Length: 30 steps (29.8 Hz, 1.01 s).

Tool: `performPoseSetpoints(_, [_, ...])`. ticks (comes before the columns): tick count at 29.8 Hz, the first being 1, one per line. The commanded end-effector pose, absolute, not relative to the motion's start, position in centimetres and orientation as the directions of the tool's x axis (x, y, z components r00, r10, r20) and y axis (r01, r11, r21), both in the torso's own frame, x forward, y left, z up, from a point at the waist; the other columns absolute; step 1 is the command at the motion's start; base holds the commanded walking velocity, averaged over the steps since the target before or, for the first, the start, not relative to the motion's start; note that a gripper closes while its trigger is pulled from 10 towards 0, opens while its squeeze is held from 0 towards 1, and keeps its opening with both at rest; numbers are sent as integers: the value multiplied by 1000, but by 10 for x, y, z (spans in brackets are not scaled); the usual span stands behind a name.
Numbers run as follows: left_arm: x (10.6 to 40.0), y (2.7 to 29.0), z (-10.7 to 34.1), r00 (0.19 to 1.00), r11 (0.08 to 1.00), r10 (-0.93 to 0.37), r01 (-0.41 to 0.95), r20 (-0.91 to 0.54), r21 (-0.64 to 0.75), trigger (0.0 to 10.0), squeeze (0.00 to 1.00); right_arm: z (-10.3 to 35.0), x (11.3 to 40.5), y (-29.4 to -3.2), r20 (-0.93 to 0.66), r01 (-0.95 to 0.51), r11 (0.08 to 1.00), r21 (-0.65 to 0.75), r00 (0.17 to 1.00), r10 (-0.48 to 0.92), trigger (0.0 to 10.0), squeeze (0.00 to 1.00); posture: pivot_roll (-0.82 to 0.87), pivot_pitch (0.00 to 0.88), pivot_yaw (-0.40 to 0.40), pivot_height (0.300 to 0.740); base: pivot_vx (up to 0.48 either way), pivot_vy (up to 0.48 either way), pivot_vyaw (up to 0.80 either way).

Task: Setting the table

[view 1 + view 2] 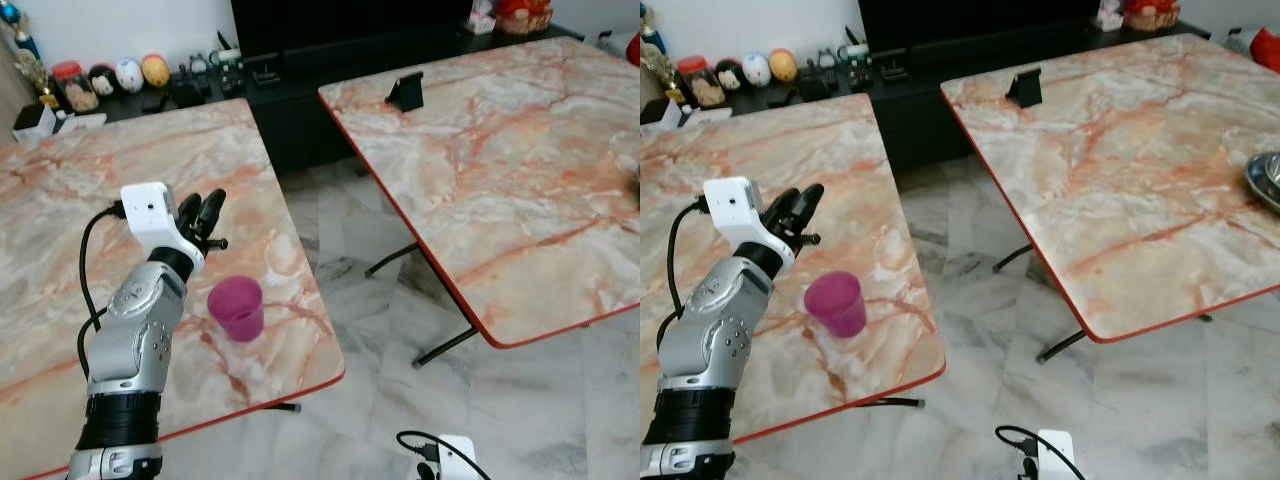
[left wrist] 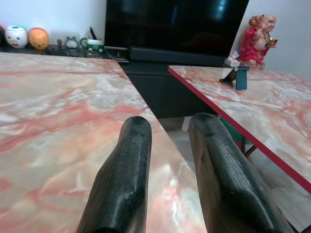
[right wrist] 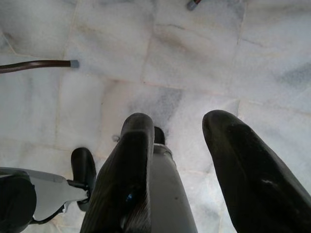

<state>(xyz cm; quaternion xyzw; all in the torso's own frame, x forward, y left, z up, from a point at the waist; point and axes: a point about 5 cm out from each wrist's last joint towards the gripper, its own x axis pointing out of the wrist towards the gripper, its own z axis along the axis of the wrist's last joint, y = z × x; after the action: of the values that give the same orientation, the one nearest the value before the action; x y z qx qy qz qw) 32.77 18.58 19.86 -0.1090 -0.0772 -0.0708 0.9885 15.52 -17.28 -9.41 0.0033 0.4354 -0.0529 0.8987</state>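
No readable text, labels, brands or numbers anywhere. Pink cup [image 1: 237, 308] just beside the left hand [image 1: 201, 215]: plain, no print. Jar [image 1: 74, 86] and round figures on the far shelf beyond the hand: too small to read. Dark stand [image 1: 405, 92] on the other counter [image 1: 520, 180], well off from the hand: no legible marking.
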Motion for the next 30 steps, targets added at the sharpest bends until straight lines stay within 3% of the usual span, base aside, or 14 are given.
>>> performPoseSetpoints(1, [327, 188, 206, 974, 969, -115, 153, 197, -193, 10000, 0, -96, 152, -171, -791, 106, 994, -32, 606, -90, 10000, 0, -13, 0, 66, 740, -255, 0, 0])
performPoseSetpoints(21, [327, 191, 205, 977, 973, -99, 135, 191, -185, 10000, 0, -98, 143, -176, -801, 115, 993, -39, 591, -100, 10000, 0, -10, 0, 64, 740, 0, 0, -583])
performPoseSetpoints(30, [327, 193, 206, 979, 981, -89, 118, 186, -154, 10000, 0, -96, 151, -175, -792, 110, 993, -31, 604, -92, 10000, 0, -9, 0, 65, 740, 0, 0, -96])
